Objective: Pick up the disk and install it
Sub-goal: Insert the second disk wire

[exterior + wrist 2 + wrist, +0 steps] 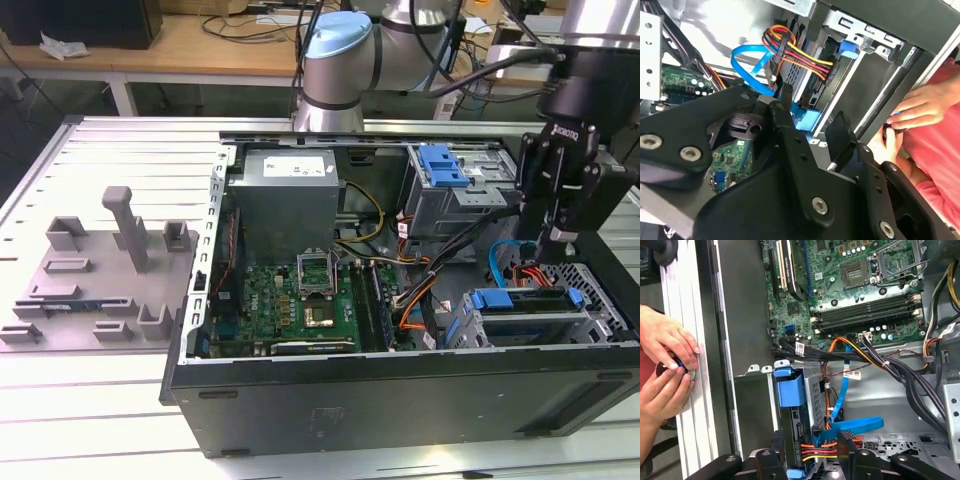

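Worktop (120,150): grey slotted aluminium plate, ribbed lengthwise, carrying an open black computer case (400,385) lying on its side.

Fixture (110,270): grey moulded holder with upright posts and pockets, on the worktop at the exterior view's left of the case.

Room: wooden bench (200,45) behind the plate, strewn with cables and a dark box.

Case interior: green motherboard (300,300), grey power supply (290,195) bearing a white label whose print is too small to read, metal drive cage with a blue latch piece (445,165), bundled black, orange and blue cables.

The disk (525,305): seated in the lower drive bay at the case's near corner, toward the exterior view's right; its blue carrier edge (790,387) faces up, and red, yellow and blue cables plug into its end.

Gripper (553,240): black, hanging just above the bay. Jaws stand apart and empty in both wrist views, fingers (842,135) clear of the carrier.

Person: two hands (665,365) on the worktop's edge beside the case, holding a small dark object; pink sleeve (940,125).

Writing: white lettering on the gripper body, not transcribed.
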